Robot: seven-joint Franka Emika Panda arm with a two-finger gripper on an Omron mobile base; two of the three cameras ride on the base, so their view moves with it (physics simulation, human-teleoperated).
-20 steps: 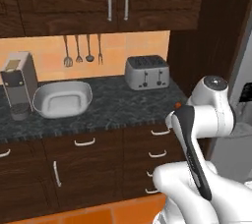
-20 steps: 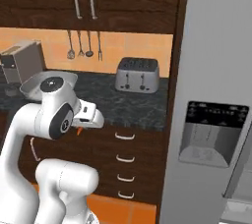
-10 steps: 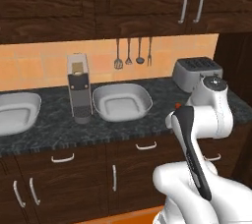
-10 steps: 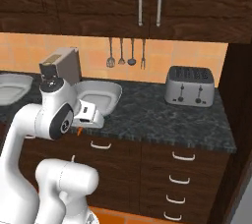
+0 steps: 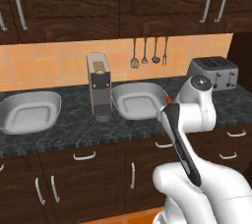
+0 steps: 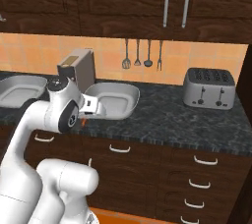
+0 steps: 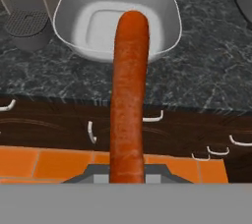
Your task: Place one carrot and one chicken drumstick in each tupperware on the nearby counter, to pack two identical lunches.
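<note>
Left base view: two tupperware containers, one point(image 5: 30, 112) left and one point(image 5: 138, 100) right of a coffee machine point(image 5: 100, 86), sit on the counter point(image 5: 74, 128).

Right base view: my gripper point(image 6: 87, 116) is before the counter edge.

Hand view: I pinch the carrot point(image 7: 129, 95), which points toward the nearer tupperware point(image 7: 117, 16).

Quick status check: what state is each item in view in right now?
carrot: held in the gripper, over the counter edge, pointing toward the nearer tupperware
gripper: shut on the carrot
nearer tupperware: empty, on the counter
far tupperware: empty, on the counter
toaster: slots empty
</note>
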